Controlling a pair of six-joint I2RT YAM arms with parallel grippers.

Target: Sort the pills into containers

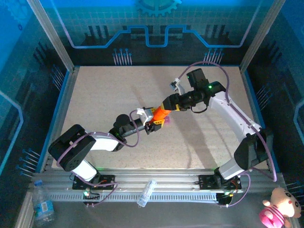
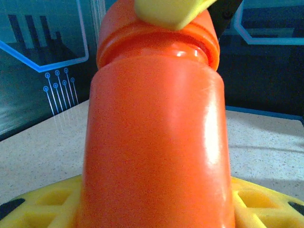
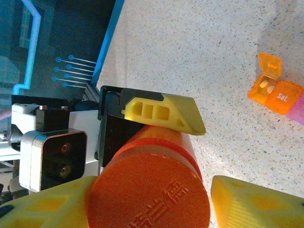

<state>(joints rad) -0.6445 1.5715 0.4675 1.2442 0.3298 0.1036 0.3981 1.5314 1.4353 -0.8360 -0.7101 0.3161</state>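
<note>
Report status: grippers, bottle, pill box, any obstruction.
Left gripper shut on orange bottle. Right gripper around the cap, grip unclear. Pill box close by on table, one lid up. Nothing between bottle and box.

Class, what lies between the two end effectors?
The orange bottle bridges the left end effector and the right end effector, clearest in the top view.

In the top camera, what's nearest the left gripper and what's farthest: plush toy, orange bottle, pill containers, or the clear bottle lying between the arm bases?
1. orange bottle, held in the left gripper.
2. containers, just right of it.
3. clear bottle, near edge, middle.
4. plush toy, near right corner.
</note>
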